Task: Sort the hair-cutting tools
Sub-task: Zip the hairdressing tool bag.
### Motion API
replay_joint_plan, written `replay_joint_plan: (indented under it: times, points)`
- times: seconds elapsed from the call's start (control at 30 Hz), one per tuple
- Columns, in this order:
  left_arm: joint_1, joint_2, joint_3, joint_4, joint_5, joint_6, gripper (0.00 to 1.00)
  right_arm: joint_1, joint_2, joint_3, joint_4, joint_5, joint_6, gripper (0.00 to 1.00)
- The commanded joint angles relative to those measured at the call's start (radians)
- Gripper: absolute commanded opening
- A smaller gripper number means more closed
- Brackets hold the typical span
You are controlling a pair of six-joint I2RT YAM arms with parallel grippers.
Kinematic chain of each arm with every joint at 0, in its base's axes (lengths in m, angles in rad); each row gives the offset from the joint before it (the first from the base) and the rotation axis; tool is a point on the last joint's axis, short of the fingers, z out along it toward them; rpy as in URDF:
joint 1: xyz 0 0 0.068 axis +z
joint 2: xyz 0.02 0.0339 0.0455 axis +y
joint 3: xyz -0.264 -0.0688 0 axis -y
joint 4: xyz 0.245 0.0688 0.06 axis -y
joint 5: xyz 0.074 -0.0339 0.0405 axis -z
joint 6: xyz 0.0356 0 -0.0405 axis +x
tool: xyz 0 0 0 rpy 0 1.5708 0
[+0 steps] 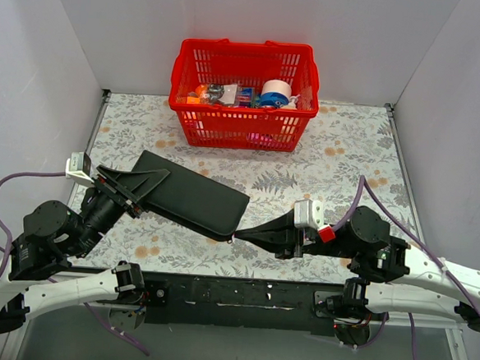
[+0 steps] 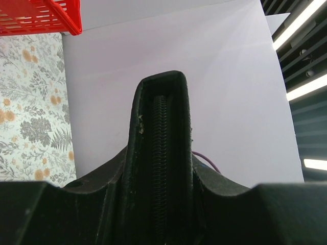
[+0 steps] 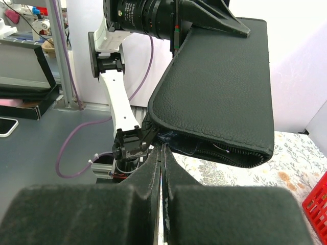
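No hair-cutting tools are seen; they are judged to be shut inside the black pouch (image 1: 191, 197), which is held at the scene's centre, with the red basket (image 1: 190, 69) at 12 o'clock. Its 9 o'clock end is clamped by the left gripper (image 1: 132, 185), while the right gripper (image 1: 240, 236) is pressed together at its 4 o'clock corner, by the end of the zip (image 2: 159, 153); whether a tab is pinched cannot be told. The pouch is judged soft and light, the tools stiff and slippery, best taken at their handles.

Robot lab w/ white booth walls (image 1: 235, 15), ceiling strip lights (image 2: 296, 28), bench equip. (image 3: 23, 66)
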Motion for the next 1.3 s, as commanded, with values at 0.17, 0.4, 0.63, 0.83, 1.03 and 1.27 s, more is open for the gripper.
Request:
replay_joint_plan:
  times: [0.17,0.4,0.63,0.83,1.03,1.27]
  points:
    - [-0.002,-0.002,-0.001,0.038,0.009,-0.086,0.00,-0.002,-0.008,0.056,0.013,0.001,-0.016,0.01]
    - [0.000,0.003,0.002,0.037,0.012,-0.082,0.00,-0.002,-0.026,0.039,0.005,0.022,-0.019,0.01]
    - [-0.002,0.009,0.002,0.044,0.015,-0.077,0.00,-0.002,-0.041,0.051,-0.021,0.035,-0.028,0.01]
    - [0.000,0.021,0.005,0.055,0.020,-0.071,0.00,-0.002,-0.034,0.051,-0.015,0.041,-0.033,0.01]
    - [0.000,0.020,-0.004,0.059,0.026,-0.076,0.00,-0.002,-0.015,0.057,0.002,0.050,-0.044,0.01]
    - [-0.002,0.026,-0.004,0.070,0.040,-0.071,0.00,-0.002,0.005,0.067,0.007,0.061,-0.053,0.01]
